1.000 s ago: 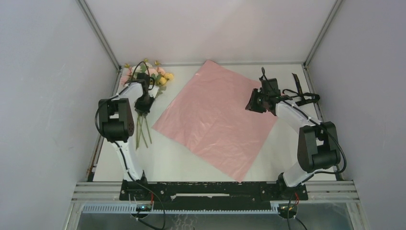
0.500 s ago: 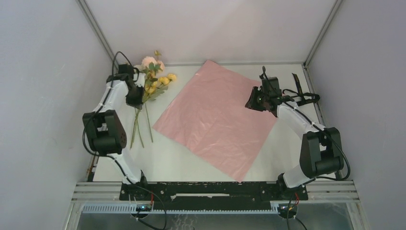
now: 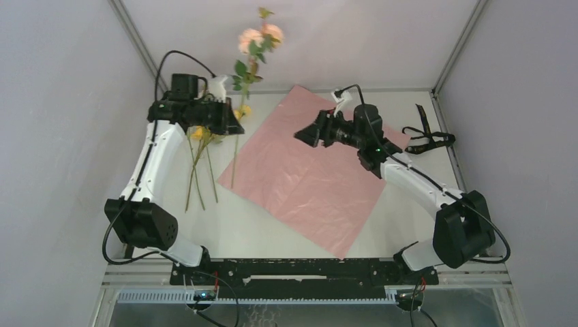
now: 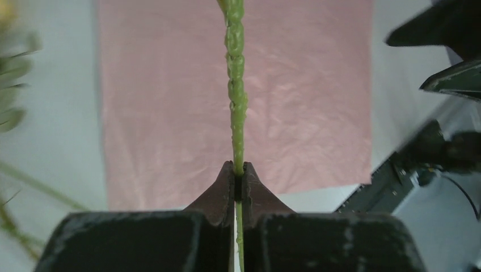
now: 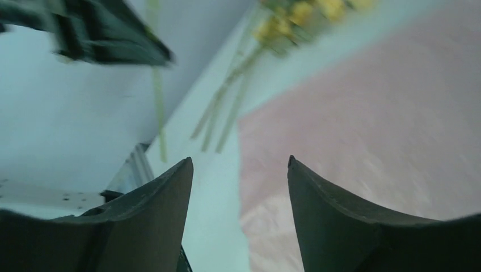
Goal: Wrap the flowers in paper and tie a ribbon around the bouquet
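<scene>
step: moving flowers onto paper, wrap not begun.
left gripper (image 4: 235,173): jaws pinched together on one green stem (image 4: 236,85), lifted; its pink bloom (image 3: 259,37) stands high over far edge of tabletop, a little left of middle.
flowers (image 3: 204,146): rest of bunch lies at far-left edge, just beside paper's left corner.
paper (image 3: 307,170): flat, pink face up, mid-tabletop, turned diamond-wise.
right gripper (image 5: 238,170): jaws apart, holding nothing, hovers over paper's far part, aimed at left arm.
ribbon (image 3: 426,136): far-right edge, untouched.
next: prob. lay stem along paper's diagonal, bloom past the edge; then fetch other stems. Single thin stem may swing or slip.
</scene>
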